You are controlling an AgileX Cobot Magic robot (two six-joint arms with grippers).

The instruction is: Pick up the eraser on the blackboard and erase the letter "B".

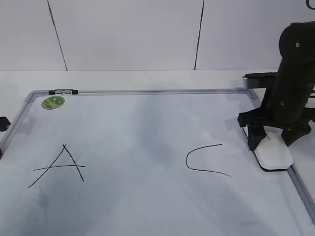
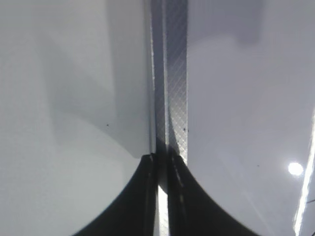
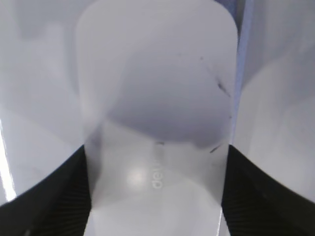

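One eraser (image 1: 273, 156) — white, glossy, rounded — lies flat on the blackboard (image 1: 147, 196) at its right edge, just beside the silver frame and right of the "C" (image 1: 205, 160). Seen from the right wrist, the right pincer (image 3: 156, 196) straddles it, a black finger (image 3: 54, 196) against each long side, pinching it. No "B" shows between the "C" and the "A" (image 1: 59, 166). A green sticker (image 1: 53, 102) sits near the far left corner. At the board's left frame, the left pincer (image 2: 161, 196) is pressed together.
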